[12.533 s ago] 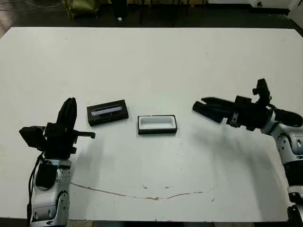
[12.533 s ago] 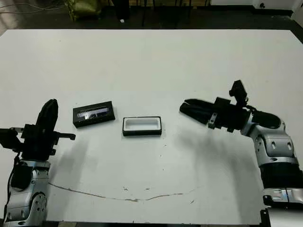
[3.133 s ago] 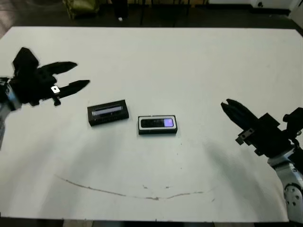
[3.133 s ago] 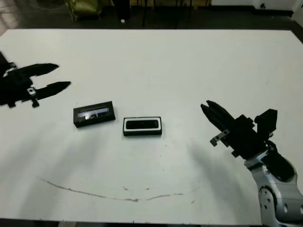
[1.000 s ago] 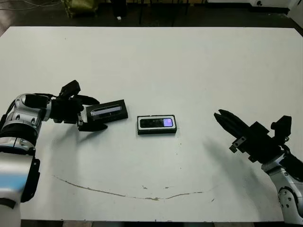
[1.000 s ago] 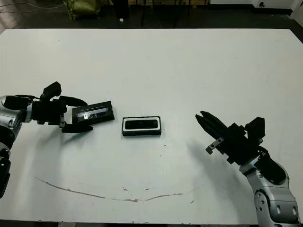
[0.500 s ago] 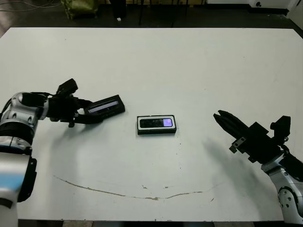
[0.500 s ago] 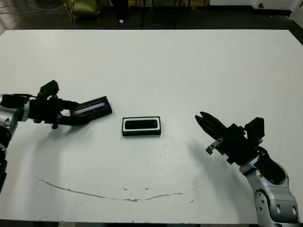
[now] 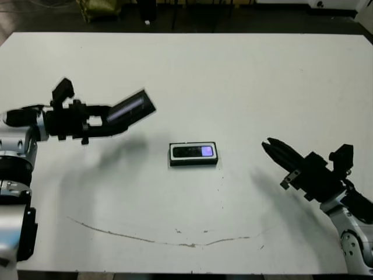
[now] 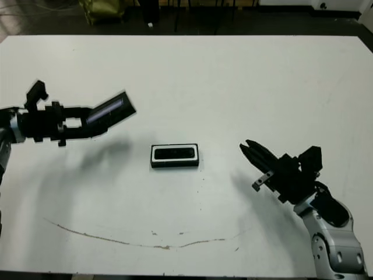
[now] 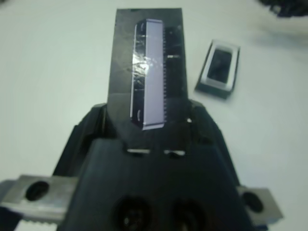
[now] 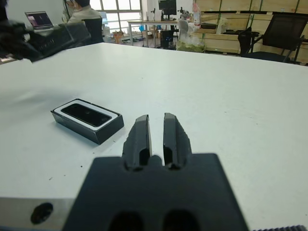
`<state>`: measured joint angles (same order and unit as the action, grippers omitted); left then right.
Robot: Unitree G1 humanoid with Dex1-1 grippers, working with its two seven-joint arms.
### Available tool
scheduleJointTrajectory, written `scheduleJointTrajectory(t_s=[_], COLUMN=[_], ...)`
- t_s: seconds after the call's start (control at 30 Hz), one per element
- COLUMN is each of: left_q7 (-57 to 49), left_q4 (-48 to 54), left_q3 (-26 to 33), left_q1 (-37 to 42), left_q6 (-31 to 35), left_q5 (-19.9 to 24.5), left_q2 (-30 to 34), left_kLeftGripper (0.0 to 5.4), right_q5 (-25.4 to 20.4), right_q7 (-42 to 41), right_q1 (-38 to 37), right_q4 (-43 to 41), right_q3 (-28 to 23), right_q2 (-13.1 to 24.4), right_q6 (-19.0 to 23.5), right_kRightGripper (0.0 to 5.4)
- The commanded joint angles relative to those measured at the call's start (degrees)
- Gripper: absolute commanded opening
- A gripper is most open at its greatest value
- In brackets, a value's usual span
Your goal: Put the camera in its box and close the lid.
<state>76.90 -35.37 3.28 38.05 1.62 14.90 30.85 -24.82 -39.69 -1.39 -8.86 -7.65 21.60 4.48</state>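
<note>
Left gripper (image 9: 99,122) clamps the lid (image 9: 129,108) aloft, ten o'clock of the box (image 9: 193,154) holding the camera (image 9: 194,151); right gripper (image 9: 273,148) hovers at three, jaws together.

Left tool (image 9: 99,123) raised, clamped; right tool (image 9: 274,149) hovering, fingers together.

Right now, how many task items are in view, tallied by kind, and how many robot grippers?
Camera: 1, lying in the box
Box: 1, on the table
Lid: 1, held off the table by the left gripper
Grippers: 2, left gripper and right gripper
Total: 3 task items, 2 grippers
</note>
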Motion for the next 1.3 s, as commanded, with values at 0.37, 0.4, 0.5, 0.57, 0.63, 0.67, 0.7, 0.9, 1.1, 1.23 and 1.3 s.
scheduleJointTrajectory(t_s=[0.37,0.4,0.5,0.57,0.63,0.67,0.7,0.9,1.1,1.23,1.3], left_q7=[-12.15,-12.06,-11.31,-11.40,-11.18,-11.00,-10.59,-6.02,-2.17,-0.22,0.14], left_q4=[14.37,14.26,13.26,12.86,11.93,11.47,10.63,4.54,-0.89,-2.64,-3.34], left_q3=[-4.94,-5.77,-7.49,-8.45,-9.36,-9.61,-9.88,-12.36,-13.53,-14.11,-14.21], left_q1=[-10.40,-10.24,-9.74,-9.58,-9.08,-8.84,-8.45,-4.46,-1.12,0.04,0.28], left_q6=[-1.53,-1.20,-1.78,-2.53,-2.48,-2.33,-2.52,-1.63,-0.50,0.41,-0.06], left_q5=[0.09,-0.45,-1.39,-2.36,-3.20,-3.38,-3.62,-5.71,-6.47,-6.56,-6.64], left_q2=[-7.43,-7.21,-7.02,-6.91,-6.67,-6.62,-6.53,-4.99,-4.94,-5.30,-5.75], left_kLeftGripper=[2.37,2.37,2.37,2.37,2.37,2.37,2.37,2.37,2.37,2.37,2.37], right_q5=[0.25,0.09,0.28,0.85,0.80,0.54,0.42,0.67,2.59,2.07,2.31], right_q7=[-0.56,-0.52,-0.70,-0.40,-0.57,-0.71,-0.88,-1.60,-1.26,-1.66,-1.69], right_q1=[-0.23,-0.29,-0.23,-0.21,-0.13,-0.09,0.01,0.35,0.62,0.63,0.69], right_q4=[0.59,0.43,1.29,1.53,1.57,1.58,1.72,2.65,4.39,4.28,4.69], right_q3=[0.20,0.17,0.16,0.24,0.28,0.27,0.28,0.31,0.56,0.60,0.60], right_q2=[0.38,0.40,0.31,0.49,0.47,0.43,0.43,0.57,0.57,0.58,0.26], right_q6=[-1.00,-0.73,-1.52,-1.59,-1.71,-1.47,-1.41,-1.56,-3.73,-3.07,-4.12], right_kRightGripper=[0.00,0.00,0.00,0.00,0.00,0.00,0.00,0.00,0.00,0.00,0.00])
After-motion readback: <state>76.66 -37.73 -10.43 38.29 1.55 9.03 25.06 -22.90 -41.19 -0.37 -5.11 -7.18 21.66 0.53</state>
